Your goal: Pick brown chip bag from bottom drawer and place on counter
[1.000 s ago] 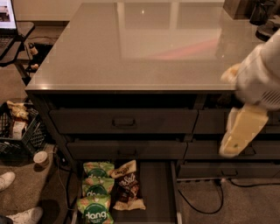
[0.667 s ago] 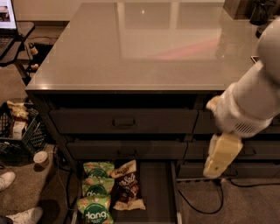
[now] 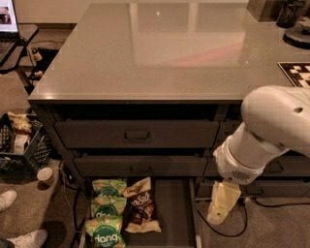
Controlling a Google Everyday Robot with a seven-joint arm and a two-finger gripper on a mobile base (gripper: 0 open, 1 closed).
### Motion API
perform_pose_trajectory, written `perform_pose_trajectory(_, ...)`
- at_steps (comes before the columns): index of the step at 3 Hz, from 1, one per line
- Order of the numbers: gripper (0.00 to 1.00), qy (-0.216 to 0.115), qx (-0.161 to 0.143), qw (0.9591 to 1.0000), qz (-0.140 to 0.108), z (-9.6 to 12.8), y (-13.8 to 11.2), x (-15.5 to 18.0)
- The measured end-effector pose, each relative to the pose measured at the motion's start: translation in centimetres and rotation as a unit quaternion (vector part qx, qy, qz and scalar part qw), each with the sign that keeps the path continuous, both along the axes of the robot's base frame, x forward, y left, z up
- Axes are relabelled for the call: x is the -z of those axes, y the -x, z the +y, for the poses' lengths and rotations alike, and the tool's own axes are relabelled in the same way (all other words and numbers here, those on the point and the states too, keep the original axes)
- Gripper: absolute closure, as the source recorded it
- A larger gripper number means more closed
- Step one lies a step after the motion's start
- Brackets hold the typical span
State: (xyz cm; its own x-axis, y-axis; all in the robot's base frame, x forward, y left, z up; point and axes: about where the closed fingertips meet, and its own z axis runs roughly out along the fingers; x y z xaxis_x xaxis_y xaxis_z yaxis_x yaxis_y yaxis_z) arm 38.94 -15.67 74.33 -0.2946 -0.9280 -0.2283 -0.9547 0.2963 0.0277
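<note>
The brown chip bag (image 3: 140, 207) lies in the open bottom drawer (image 3: 173, 209), near its middle, with its cream top edge pointing up and right. It touches the green "dang" bags (image 3: 106, 215) on its left. The glossy grey counter (image 3: 160, 53) tops the dark cabinet. My gripper (image 3: 223, 202) hangs from the white arm (image 3: 271, 131), pointing down just outside the drawer's right rail, to the right of the bag and apart from it. It holds nothing that I can see.
Two handled dark drawers (image 3: 138, 135) above are closed. A black crate (image 3: 19, 143), a paper cup (image 3: 46, 175) and shoes (image 3: 22, 237) are on the floor at left. A checkered board (image 3: 298, 72) and dark objects (image 3: 290, 14) sit on the counter's right side. A cable (image 3: 242, 223) lies on the floor.
The arm has swung left and down, bringing my gripper from in front of the right cabinet drawers to beside the bottom drawer's right rail. The bags have not moved.
</note>
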Motion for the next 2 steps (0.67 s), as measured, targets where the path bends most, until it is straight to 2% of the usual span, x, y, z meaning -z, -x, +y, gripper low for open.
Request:
perform_pose_trajectory(1,0.00,0.000,0.002,1.0000,0.004,0.0,0.1,0.4)
perform_pose_trajectory(2,0.00,-0.017,0.004,0.9998,0.012,0.5,0.5,1.6)
